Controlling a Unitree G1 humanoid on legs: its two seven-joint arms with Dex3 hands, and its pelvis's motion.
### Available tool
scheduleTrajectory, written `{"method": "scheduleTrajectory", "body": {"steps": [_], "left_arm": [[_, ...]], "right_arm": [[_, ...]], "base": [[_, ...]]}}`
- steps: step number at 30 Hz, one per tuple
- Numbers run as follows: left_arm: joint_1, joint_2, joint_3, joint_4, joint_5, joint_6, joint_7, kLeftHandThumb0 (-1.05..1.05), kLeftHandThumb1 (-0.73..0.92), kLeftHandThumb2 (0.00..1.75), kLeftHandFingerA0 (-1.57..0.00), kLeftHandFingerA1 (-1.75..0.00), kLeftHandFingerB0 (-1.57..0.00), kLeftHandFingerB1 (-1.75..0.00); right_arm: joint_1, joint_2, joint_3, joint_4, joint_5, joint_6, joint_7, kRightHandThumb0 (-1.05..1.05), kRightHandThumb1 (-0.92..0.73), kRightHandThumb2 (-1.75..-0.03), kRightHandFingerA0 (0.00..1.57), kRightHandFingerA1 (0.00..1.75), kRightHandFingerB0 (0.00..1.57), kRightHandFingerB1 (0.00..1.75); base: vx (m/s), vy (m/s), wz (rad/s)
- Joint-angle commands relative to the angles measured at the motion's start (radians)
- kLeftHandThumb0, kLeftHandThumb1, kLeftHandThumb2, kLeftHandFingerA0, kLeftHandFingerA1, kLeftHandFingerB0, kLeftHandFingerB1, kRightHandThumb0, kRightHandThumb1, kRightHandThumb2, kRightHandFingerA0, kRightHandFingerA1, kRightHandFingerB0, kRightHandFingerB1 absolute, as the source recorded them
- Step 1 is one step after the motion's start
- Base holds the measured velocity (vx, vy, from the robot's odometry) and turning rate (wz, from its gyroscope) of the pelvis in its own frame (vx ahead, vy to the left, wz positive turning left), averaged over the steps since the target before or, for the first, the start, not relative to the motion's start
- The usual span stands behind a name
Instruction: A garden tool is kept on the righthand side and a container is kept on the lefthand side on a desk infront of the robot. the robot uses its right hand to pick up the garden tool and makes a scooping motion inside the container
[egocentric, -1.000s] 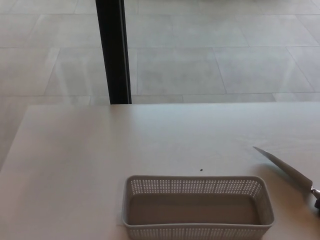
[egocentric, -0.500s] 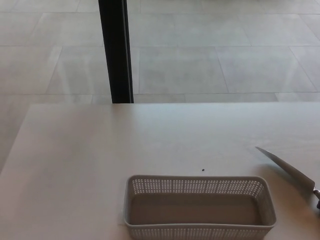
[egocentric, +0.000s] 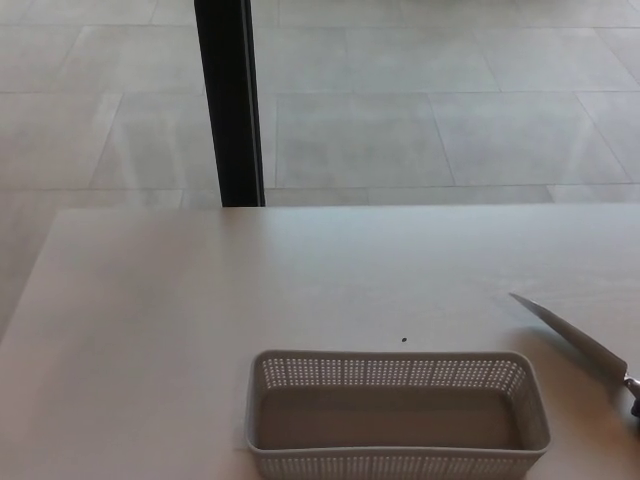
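I see no hand of the robot from the head camera, neither the left nor the right, so I cannot say if their fingers are apart or together.

The garden tool lies at the right edge of the desk. It looks to me like a long, narrow metal blade. Its pointed tip is directed toward the far left, and the blade runs diagonally down to the right edge of the picture, where a small dark part of the handle begins and is cut off. Its blade is tilted up off the desk and nothing touches it.

The container is a grey plastic basket with small holes in its walls. It stands at the near edge of the desk, about in the middle, and its front wall is partly cut by the picture. Inside I see only its bare bottom. The tool is near its right end but apart from it.

Just behind the container there is a small dark speck on the desk. Beyond the far edge of the desk I see a tiled floor and a black vertical post.
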Motion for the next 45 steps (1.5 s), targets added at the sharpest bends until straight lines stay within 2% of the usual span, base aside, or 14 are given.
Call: {"method": "scheduleTrajectory", "body": {"steps": [1, 2, 4, 5, 6, 20, 26, 27, 29, 35, 36, 38, 40, 45], "left_arm": [[0.007, 0.012, 0.007, -0.001, -0.008, -0.008, -0.018, -0.17, -0.08, 1.18, -0.88, -1.04, -0.74, -0.95], [0.007, 0.012, 0.004, -0.001, -0.005, -0.008, -0.015, -0.18, -0.07, 1.18, -0.90, -1.04, -0.75, -0.94], [0.010, 0.016, -0.018, -0.004, 0.016, -0.019, -0.013, -0.24, -0.07, 1.17, -0.93, -1.03, -0.78, -0.94], [0.008, 0.015, -0.010, -0.003, 0.006, -0.014, -0.011, -0.20, -0.09, 1.20, -0.92, -1.05, -0.80, -0.96], [0.007, 0.015, -0.007, -0.004, 0.002, -0.014, -0.012, -0.25, -0.07, 1.17, -0.97, -1.05, -0.81, -0.95], [-0.010, 0.007, 0.005, 0.002, -0.010, -0.012, -0.032, -0.17, -0.10, 1.20, -0.87, -1.05, -0.76, -0.97], [-0.016, 0.014, -0.002, -0.002, -0.001, -0.012, -0.031, -0.18, -0.10, 1.22, -0.89, -1.05, -0.76, -0.96], [-0.016, 0.013, -0.001, -0.003, -0.003, -0.014, -0.033, -0.27, -0.10, 1.19, -1.00, -1.08, -0.79, -0.96], [-0.015, 0.013, -0.005, -0.005, 0.000, -0.017, -0.032, -0.10, 0.05, 1.00, -1.05, -1.05, -0.81, -0.91], [-0.017, 0.015, -0.029, -0.004, 0.023, -0.025, -0.039, -0.18, -0.05, 1.20, -0.88, -1.00, -0.76, -0.93], [-0.020, 0.014, -0.031, -0.004, 0.022, -0.022, -0.037, -0.18, -0.05, 1.20, -0.85, -0.99, -0.75, -0.92], [-0.020, 0.016, -0.037, -0.003, 0.026, -0.022, -0.039, -0.19, -0.03, 1.18, -0.82, -0.97, -0.73, -0.90], [-0.021, 0.018, -0.039, -0.005, 0.024, -0.023, -0.039, -0.16, -0.07, 1.22, -0.86, -1.01, -0.76, -0.93], [-0.017, 0.027, -0.052, -0.012, 0.028, -0.026, -0.045, -0.12, -0.07, 1.24, -0.83, -1.00, -0.75, -0.92]], "right_arm": [[-0.029, 0.003, 0.062, 0.067, -0.107, 0.029, -0.020, -1.05, -0.50, -1.17, 0.00, 0.76, 0.00, 0.69], [-0.037, 0.001, 0.078, 0.077, -0.125, 0.031, -0.030, -1.05, -0.67, -0.79, 0.00, 0.74, 0.00, 0.79], [-0.054, 0.008, 0.122, 0.087, -0.174, 0.060, -0.047, -1.05, -0.45, -1.13, 0.00, 0.81, 0.00, 0.76], [-0.059, 0.011, 0.139, 0.089, -0.194, 0.072, -0.061, -1.05, -0.58, -0.79, 0.00, 0.78, 0.00, 0.85], [-0.064, 0.014, 0.152, 0.092, -0.207, 0.083, -0.066, -1.05, -0.40, -1.09, 0.00, 0.82, 0.00, 0.75], [-0.084, 0.151, 0.298, 0.118, -0.378, 0.382, -0.210, -1.05, -0.25, -0.58, 0.00, 0.69, 0.00, 0.92], [-0.145, 0.178, 0.412, 0.240, -0.462, 0.511, -0.136, -0.74, -0.03, -0.70, 0.49, 1.04, 0.04, 0.84], [-0.150, 0.168, 0.436, 0.272, -0.478, 0.486, -0.127, -0.17, 0.02, -0.89, 1.34, 1.20, 0.27, 0.71], [-0.149, 0.159, 0.451, 0.295, -0.482, 0.459, -0.125, -0.25, 0.08, -1.06, 1.57, 0.86, 0.71, 0.86], [-0.164, 0.156, 0.519, 0.386, -0.539, 0.421, -0.183, -0.22, 0.04, -0.86, 1.51, 1.30, 0.99, 0.94], [-0.157, 0.158, 0.508, 0.391, -0.529, 0.409, -0.216, -0.45, 0.04, -1.25, 1.57, 1.20, 1.03, 0.97], [-0.155, 0.157, 0.505, 0.408, -0.523, 0.379, -0.241, -0.26, -0.08, -1.02, 1.48, 1.34, 1.15, 1.07], [-0.122, 0.155, 0.459, 0.423, -0.489, 0.291, -0.375, -0.62, -0.14, -1.62, 1.56, 1.37, 1.14, 1.12], [-0.106, 0.135, 0.428, 0.446, -0.475, 0.182, -0.489, -0.58, -0.19, -1.74, 1.57, 1.39, 1.14, 1.21]], "base": [[0.00, 0.000, 0.00], [0.00, 0.000, 0.00], [0.00, 0.000, 0.00], [0.00, 0.000, 0.00], [0.00, 0.000, 0.00], [0.00, 0.000, 0.00], [0.00, 0.000, 0.00], [0.00, 0.000, 0.00], [0.00, 0.000, 0.00], [0.00, -0.001, 0.02], [0.00, 0.000, 0.00], [0.00, 0.000, 0.00], [0.00, 0.000, 0.00], [0.00, 0.000, 0.00]]}}
